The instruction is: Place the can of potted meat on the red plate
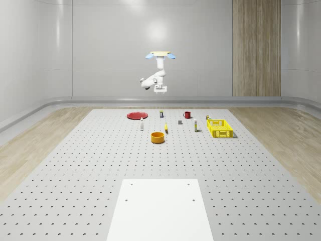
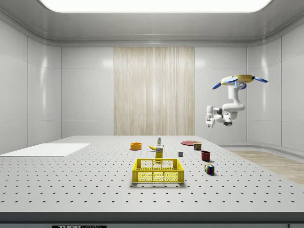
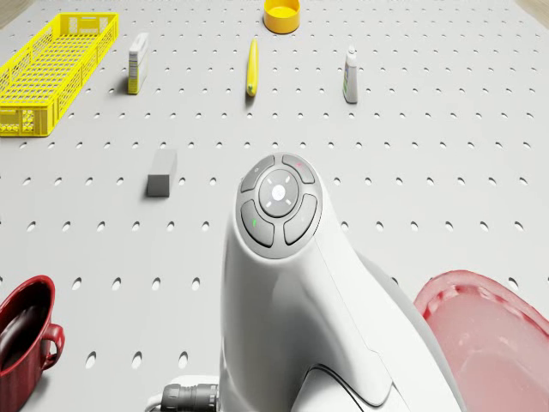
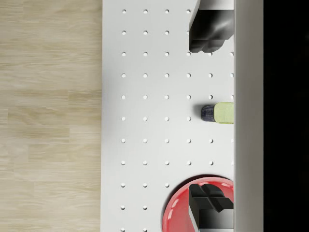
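Observation:
The potted meat can (image 1: 161,114), dark blue and yellow-green, stands on the perforated table between the red plate (image 1: 136,115) and the red mug (image 1: 187,115). The drone (image 1: 160,55) hovers high over the table's far end, above the can. My gripper (image 1: 161,91) hangs well above the can, open and holding nothing. In the wrist view the can (image 4: 218,112) lies far below between the two fingers (image 4: 207,31), with the plate (image 4: 176,212) partly behind the other finger. From the side, the gripper (image 2: 209,122) is high over the can (image 2: 197,146) and the plate (image 2: 190,142).
On the table stand a yellow basket (image 1: 219,128), an orange bowl (image 1: 158,137), a banana (image 1: 166,129), a small bottle (image 1: 142,124), a grey block (image 1: 179,122), a box (image 1: 195,126) and a colour cube (image 1: 208,117). A white sheet (image 1: 160,211) lies at the near end.

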